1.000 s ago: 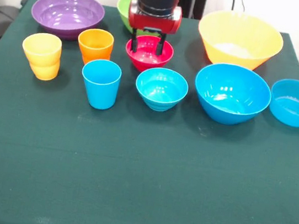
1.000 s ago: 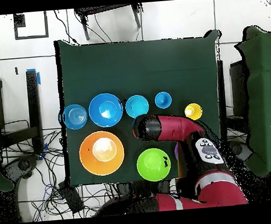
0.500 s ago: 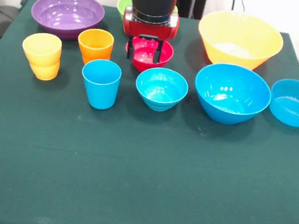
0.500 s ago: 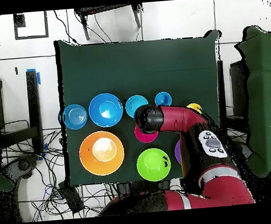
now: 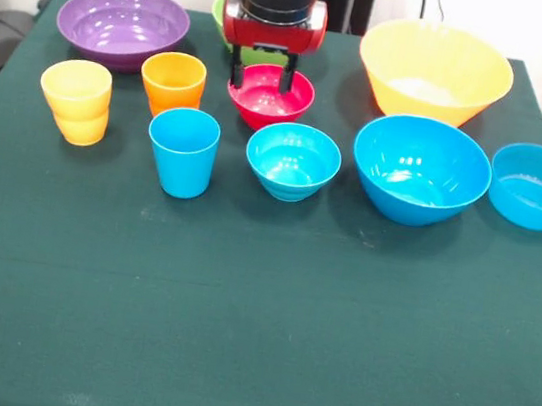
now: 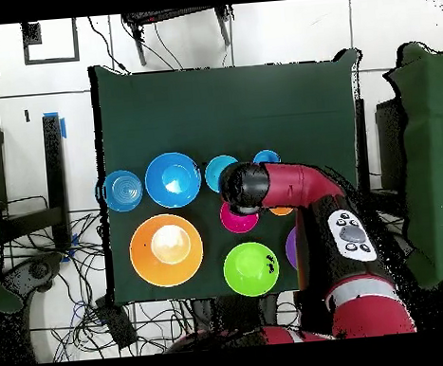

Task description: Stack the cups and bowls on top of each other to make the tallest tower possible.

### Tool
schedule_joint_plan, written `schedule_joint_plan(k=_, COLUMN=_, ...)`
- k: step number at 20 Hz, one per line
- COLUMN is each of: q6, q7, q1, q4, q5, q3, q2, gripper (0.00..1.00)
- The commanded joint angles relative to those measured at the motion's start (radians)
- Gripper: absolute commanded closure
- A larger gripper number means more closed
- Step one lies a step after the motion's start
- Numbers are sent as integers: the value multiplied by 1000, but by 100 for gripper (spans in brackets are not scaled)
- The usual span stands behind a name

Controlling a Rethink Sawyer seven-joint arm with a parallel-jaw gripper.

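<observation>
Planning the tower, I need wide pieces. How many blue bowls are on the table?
3, in one row: small blue bowl beside the blue cup, large blue bowl next, third blue bowl at the end.

Front: green bowl [image 5: 221, 6] mostly hidden behind arm [image 5: 275, 7]; arm cut at top edge. Overhead: arm covers yellow and orange cups, most of purple bowl [image 6: 291, 248], part of red bowl [image 6: 236, 219]; claw hidden.
</observation>
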State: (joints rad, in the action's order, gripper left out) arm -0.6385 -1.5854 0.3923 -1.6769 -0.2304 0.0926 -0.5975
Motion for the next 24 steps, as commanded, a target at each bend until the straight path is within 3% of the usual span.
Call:
schedule_joint_plan(k=1, q6=-97, q7=77, q1=-32, q4=96, q5=-68, q3=86, q2=7, gripper=0)
schedule_joint_plan(k=10, q6=-45, q7=155, q1=-24, q4=217, q5=-145, q3=120, q2=75, gripper=0)
schedule_joint_plan(k=24, q6=-13, q7=178, q1=16, q4=238, q5=-221, q3=172, q2=89, gripper=0)
